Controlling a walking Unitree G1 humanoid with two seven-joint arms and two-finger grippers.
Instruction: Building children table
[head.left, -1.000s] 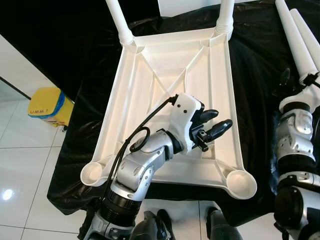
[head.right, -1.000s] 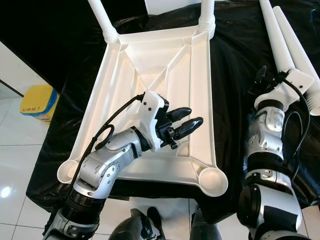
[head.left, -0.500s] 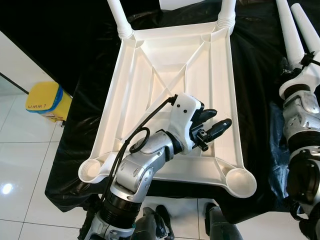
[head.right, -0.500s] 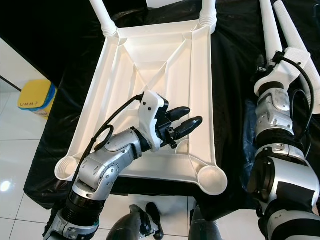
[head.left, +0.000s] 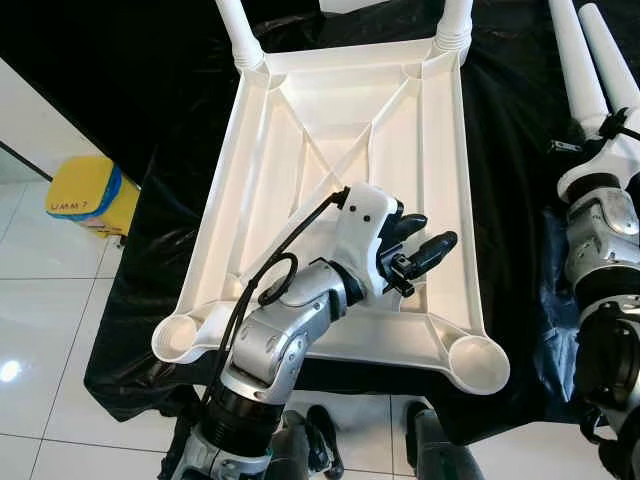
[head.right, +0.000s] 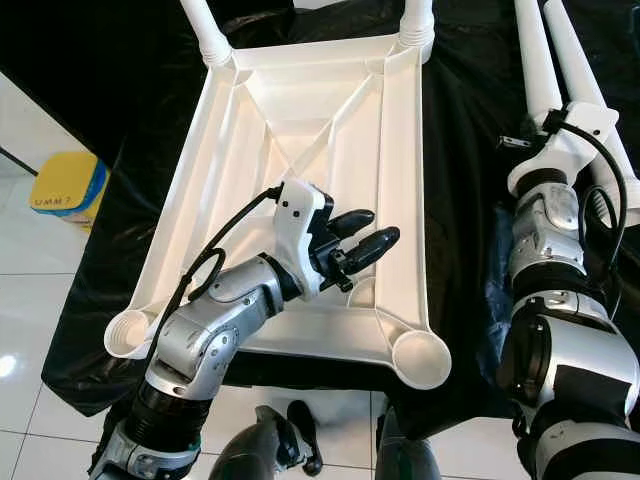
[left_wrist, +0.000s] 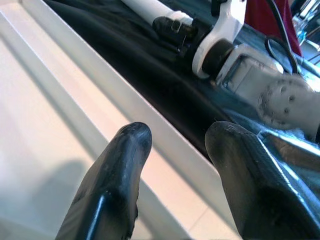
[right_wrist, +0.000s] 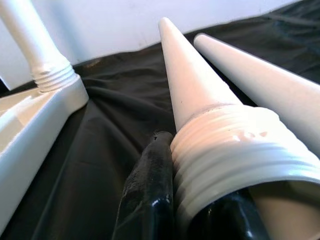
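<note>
Gripping the threaded end of a loose white leg (right_wrist: 220, 150) with my right gripper (right_wrist: 195, 210), I have the fingers closed against its collar, one black finger (right_wrist: 147, 190) pressed along the threads; the other is mostly hidden inside the leg's open end, so I judge the hold as firm but cannot confirm it. A second loose leg (head.left: 608, 55) lies just beside it on the black cloth (head.left: 520, 150) at the right. The upturned tabletop (head.left: 330, 150) sits in the middle of the desk, with two legs already screwed in at its far corners: far-left leg (head.left: 236, 30) and far-right leg (head.left: 454, 20). The near-right socket (head.left: 478, 362) and near-left socket (head.left: 178, 338) stand empty.

My left gripper (head.left: 412, 245) hovers over the tabletop's right rail, fingers parted and holding nothing.

To do this step well, I would lift the leg clear of its neighbour before swinging it, so the second one is not dragged along. Then I would bring the threaded end over the near-right socket, stand the leg upright and seat the threads squarely before twisting, since a tilted start would likely cross-thread. The left gripper could press down on the rail to stop the tabletop from turning on the slippery cloth.
</note>
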